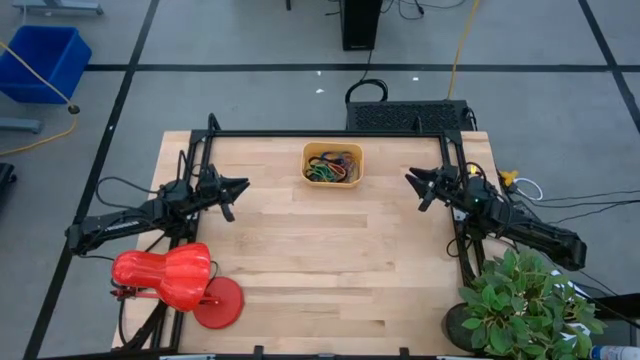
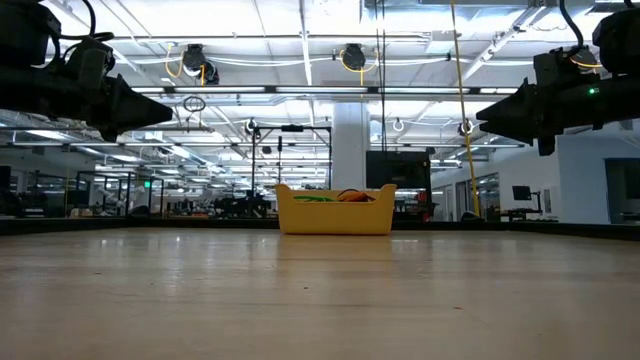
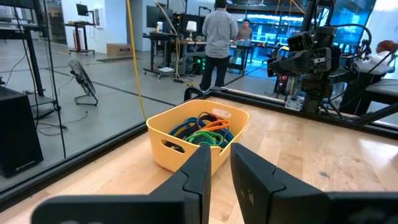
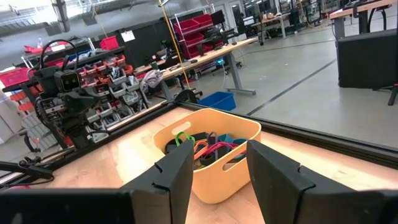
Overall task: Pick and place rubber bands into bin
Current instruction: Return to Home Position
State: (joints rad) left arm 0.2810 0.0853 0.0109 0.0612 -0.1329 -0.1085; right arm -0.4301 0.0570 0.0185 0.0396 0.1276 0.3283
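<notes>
At the upper left of the high view, a blue crate sits on the floor, off the table. Lower down, over the left side of the wooden top, the left gripper hangs above the boards, pointing toward the centre. The left wrist view shows its two fingers parted by a narrow gap with nothing between them. Below it, at the lower left corner, sits a red desk lamp with a round base. At top centre, near the table's upper edge, stands the bin. The rubber bands lie heaped inside it, green, blue, orange and red loops tangled together. Further right, about level with the left one, the right gripper hangs over the top facing inward, its fingers set wider apart and empty. Both grippers are well apart from the bin. A potted plant fills the lower right corner.
</notes>
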